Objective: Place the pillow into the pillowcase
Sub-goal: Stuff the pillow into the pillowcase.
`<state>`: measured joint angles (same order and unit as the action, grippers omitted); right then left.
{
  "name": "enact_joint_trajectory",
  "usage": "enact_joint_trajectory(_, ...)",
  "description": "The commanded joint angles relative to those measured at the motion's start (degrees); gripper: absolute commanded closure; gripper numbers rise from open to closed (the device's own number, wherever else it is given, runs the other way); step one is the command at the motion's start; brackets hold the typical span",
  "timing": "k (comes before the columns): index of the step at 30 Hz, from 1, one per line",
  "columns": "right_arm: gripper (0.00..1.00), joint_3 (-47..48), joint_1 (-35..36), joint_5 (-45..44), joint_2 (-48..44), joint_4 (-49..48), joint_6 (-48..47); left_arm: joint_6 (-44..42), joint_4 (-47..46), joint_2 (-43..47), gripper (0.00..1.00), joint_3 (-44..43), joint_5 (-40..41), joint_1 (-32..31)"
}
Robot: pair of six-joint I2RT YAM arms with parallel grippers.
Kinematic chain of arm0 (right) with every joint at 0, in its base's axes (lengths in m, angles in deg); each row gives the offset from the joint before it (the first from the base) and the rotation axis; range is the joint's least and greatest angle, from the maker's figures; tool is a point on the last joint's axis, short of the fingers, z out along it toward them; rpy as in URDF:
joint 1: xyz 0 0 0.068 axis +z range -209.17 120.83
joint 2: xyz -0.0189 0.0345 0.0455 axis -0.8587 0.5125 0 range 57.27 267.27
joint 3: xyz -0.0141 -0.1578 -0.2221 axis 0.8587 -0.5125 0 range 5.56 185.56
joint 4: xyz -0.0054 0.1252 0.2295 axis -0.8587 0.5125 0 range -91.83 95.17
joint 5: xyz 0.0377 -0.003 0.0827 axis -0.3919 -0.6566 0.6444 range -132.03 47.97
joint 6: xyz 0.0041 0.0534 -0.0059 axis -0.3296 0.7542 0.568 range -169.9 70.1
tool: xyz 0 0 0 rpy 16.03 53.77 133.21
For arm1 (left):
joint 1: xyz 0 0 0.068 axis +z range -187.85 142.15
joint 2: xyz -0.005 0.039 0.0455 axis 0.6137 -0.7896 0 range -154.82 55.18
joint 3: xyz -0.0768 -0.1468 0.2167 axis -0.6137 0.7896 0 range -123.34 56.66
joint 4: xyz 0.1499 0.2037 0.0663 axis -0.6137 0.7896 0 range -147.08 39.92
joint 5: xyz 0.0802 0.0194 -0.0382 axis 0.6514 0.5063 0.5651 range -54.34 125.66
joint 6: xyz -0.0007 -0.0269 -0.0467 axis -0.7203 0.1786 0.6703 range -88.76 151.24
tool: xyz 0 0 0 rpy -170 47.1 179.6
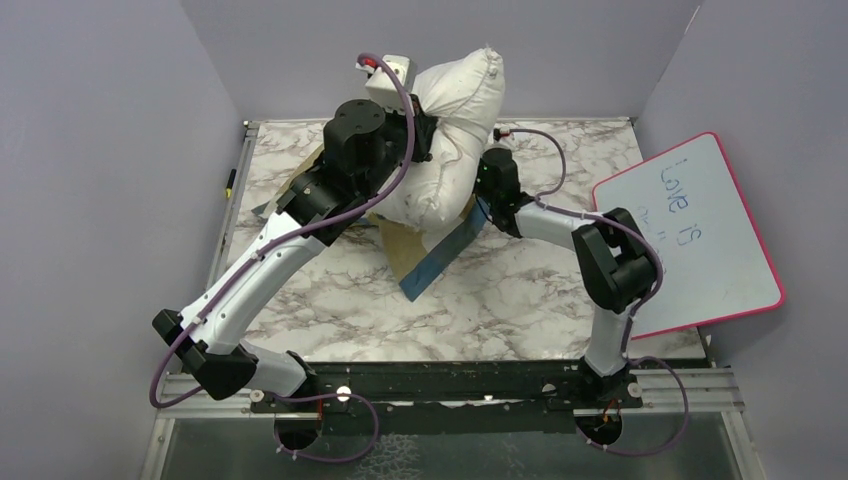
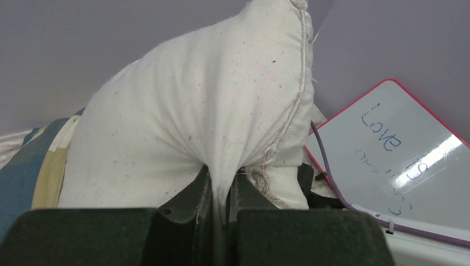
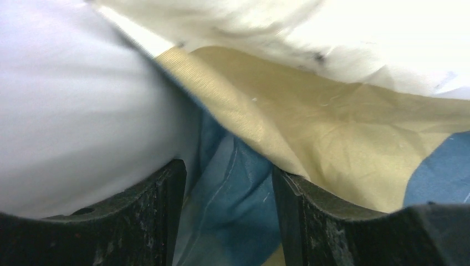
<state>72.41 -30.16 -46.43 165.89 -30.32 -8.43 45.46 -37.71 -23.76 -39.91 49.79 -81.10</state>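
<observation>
The plump off-white pillow (image 1: 455,120) stands lifted and bunched at the back of the table, its lower end resting on the pillowcase (image 1: 440,255), which lies in blue and tan blocks. My left gripper (image 2: 224,194) is shut on a pinched fold of the pillow (image 2: 210,111); in the top view the left gripper (image 1: 425,135) grips its left side. My right gripper (image 1: 485,190) is low at the pillow's right side. In the right wrist view the right gripper (image 3: 230,188) stands open, blue pillowcase (image 3: 235,194) cloth lying loose between the jaws, below the pillow (image 3: 360,33).
A pink-rimmed whiteboard (image 1: 700,240) with blue writing leans at the table's right edge, also in the left wrist view as the whiteboard (image 2: 399,144). Lilac walls close in the back and both sides. A small dark pen-like thing (image 1: 229,181) lies off the left edge.
</observation>
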Motion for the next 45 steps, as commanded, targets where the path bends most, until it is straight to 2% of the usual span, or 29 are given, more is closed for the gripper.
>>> enact_joint_trajectory(1,0.38,3.9,0.3,-8.5,6.0,4.8,0.1,1.7,-9.3,3.6,1.0,0.2,-0.5,0.0)
enact_joint_trajectory(6,0.38,8.6,0.3,-11.9,10.7,8.5,1.1,3.5,-10.4,3.6,1.0,0.9,-2.1,-0.1)
enact_joint_trajectory(8,0.42,11.1,0.3,-11.3,12.6,9.8,1.2,3.8,-10.8,3.6,1.0,0.9,-2.3,0.0)
enact_joint_trajectory(11,0.56,15.8,0.3,-13.6,15.7,14.6,2.2,3.6,-10.9,3.7,1.0,1.0,-2.0,-0.1)
enact_joint_trajectory(14,0.74,17.4,0.0,-14.1,18.0,14.5,2.7,3.6,-11.2,4.3,1.0,1.6,-1.7,0.1)
enact_joint_trajectory(17,0.98,15.5,-0.9,-9.9,17.7,8.0,1.0,3.4,-11.1,4.5,1.0,1.6,-1.5,-0.1)
enact_joint_trajectory(18,0.99,12.6,-1.5,-6.7,16.8,4.5,0.7,3.2,-11.1,4.6,1.0,1.6,-1.3,0.0)
enact_joint_trajectory(23,1.0,5.7,-5.3,8.0,12.4,-5.8,1.3,2.3,-11.0,4.9,1.0,2.3,0.0,0.0)
enact_joint_trajectory(26,1.0,1.5,-7.4,19.2,10.5,-15.2,3.1,1.7,-10.8,4.9,1.0,2.3,0.7,0.0)
enact_joint_trajectory(30,1.0,-1.3,-8.3,28.8,8.0,-24.1,1.3,0.8,-11.3,5.7,1.0,4.0,2.8,0.0)
enact_joint_trajectory(33,1.0,-1.3,-8.9,33.5,8.1,-25.2,-1.7,1.4,-12.7,6.5,1.0,6.1,2.3,0.0)
enact_joint_trajectory(36,1.0,-3.7,-10.4,41.6,8.9,-35.8,1.7,1.1,-11.9,6.1,1.0,5.5,2.3,0.0)
enact_joint_trajectory(41,1.0,-3.8,-11.4,49.2,10.3,-46.8,7.4,0.1,-11.6,5.8,1.0,4.7,2.9,0.0)
enact_joint_trajectory(45,1.0,-4.1,-12.7,50.2,9.9,-51.3,11.7,-0.4,-11.1,5.8,1.0,4.7,3.7,0.0)
